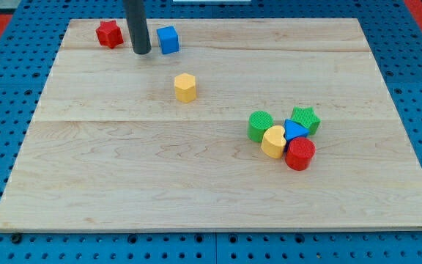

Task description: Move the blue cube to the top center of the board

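The blue cube [168,39] sits near the board's top edge, left of centre. My tip [142,52] stands just to the cube's left, a small gap apart, between it and a red star-shaped block [109,34] at the top left. The rod rises out of the view's top.
A yellow hexagonal block [185,87] lies below the cube. At the right of centre is a tight cluster: green cylinder [261,125], yellow heart [273,141], blue triangular block [294,131], green star [305,118], red cylinder [300,154]. The wooden board [123,183] lies on a blue pegboard.
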`<state>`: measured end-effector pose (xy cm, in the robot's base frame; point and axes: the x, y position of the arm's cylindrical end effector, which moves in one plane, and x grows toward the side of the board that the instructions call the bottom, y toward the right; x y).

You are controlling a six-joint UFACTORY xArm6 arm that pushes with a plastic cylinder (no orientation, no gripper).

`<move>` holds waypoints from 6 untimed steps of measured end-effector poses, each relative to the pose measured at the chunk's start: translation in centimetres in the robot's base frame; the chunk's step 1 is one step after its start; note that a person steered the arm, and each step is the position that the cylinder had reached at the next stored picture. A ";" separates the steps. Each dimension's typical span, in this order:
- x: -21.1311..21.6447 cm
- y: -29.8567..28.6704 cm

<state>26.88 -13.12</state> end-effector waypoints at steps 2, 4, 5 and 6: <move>-0.8 10.7; 1.7 7.7; 2.0 7.7; 2.6 5.3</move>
